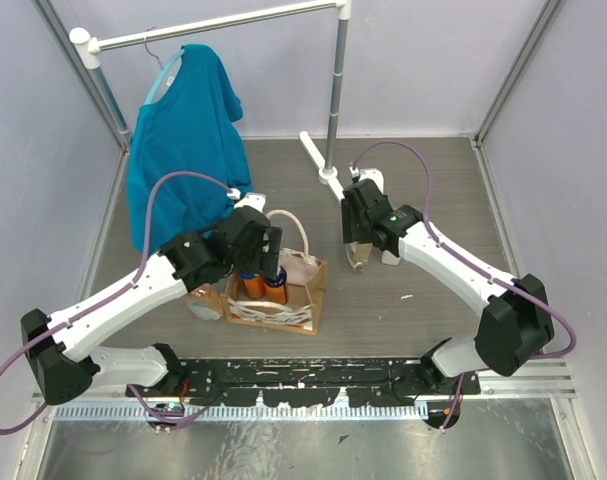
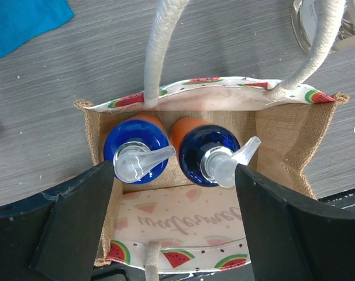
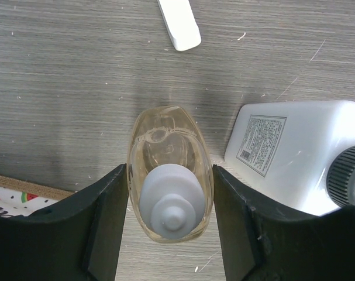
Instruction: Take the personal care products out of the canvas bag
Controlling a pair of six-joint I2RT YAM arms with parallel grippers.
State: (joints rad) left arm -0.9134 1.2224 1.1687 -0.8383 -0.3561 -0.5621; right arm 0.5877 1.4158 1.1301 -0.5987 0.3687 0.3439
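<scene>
The canvas bag (image 1: 305,300) stands open at the table's middle, with rope handles and a watermelon-print lining (image 2: 282,134). Two orange bottles with blue caps and clear pumps (image 2: 136,153) (image 2: 209,155) stand upright inside it, also seen from above (image 1: 251,284) (image 1: 275,286). My left gripper (image 1: 265,262) (image 2: 174,175) is open and empty, just above the bag's mouth. My right gripper (image 1: 360,252) (image 3: 170,193) is shut on a pale amber bottle (image 3: 168,152) with a whitish cap, upright on the table right of the bag. A white bottle (image 3: 288,158) stands beside it.
A teal shirt (image 1: 183,140) hangs from a white rack (image 1: 335,100) at the back; the rack's foot (image 3: 178,23) lies just beyond the amber bottle. Another small bottle (image 1: 204,301) sits on the table left of the bag, partly under my left arm. Grey walls enclose the table.
</scene>
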